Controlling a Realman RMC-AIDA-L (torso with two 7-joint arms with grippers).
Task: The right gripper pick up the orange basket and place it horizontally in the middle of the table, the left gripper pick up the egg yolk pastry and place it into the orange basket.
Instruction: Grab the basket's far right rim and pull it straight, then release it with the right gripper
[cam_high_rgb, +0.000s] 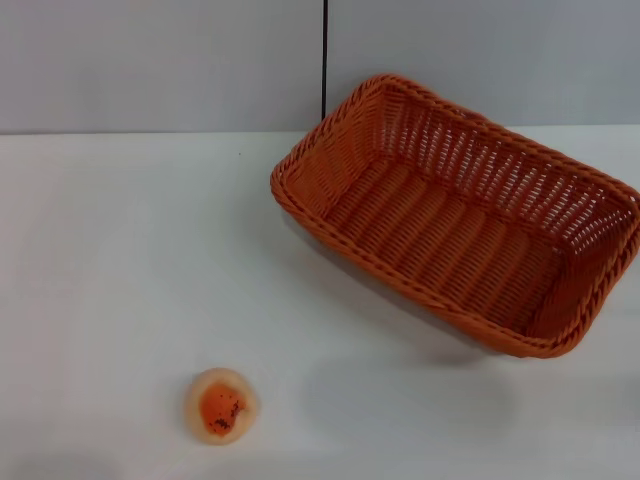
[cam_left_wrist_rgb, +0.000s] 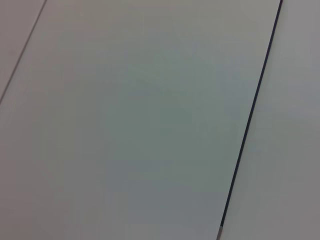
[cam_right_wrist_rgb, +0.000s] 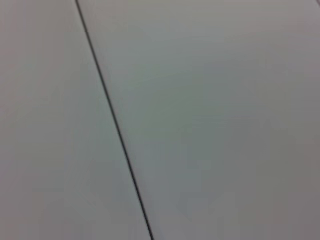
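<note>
The orange basket (cam_high_rgb: 455, 210) sits on the white table (cam_high_rgb: 120, 260) at the back right, turned at an angle, open side up and empty. Its right end reaches the edge of the head view. The egg yolk pastry (cam_high_rgb: 220, 405) lies alone near the front of the table, left of centre, a pale round bun with an orange speckled middle. Neither gripper shows in any view. Both wrist views hold only pale wall panels with a thin dark seam.
A grey wall (cam_high_rgb: 150, 60) with a dark vertical seam (cam_high_rgb: 325, 55) stands behind the table. Bare tabletop lies between the pastry and the basket.
</note>
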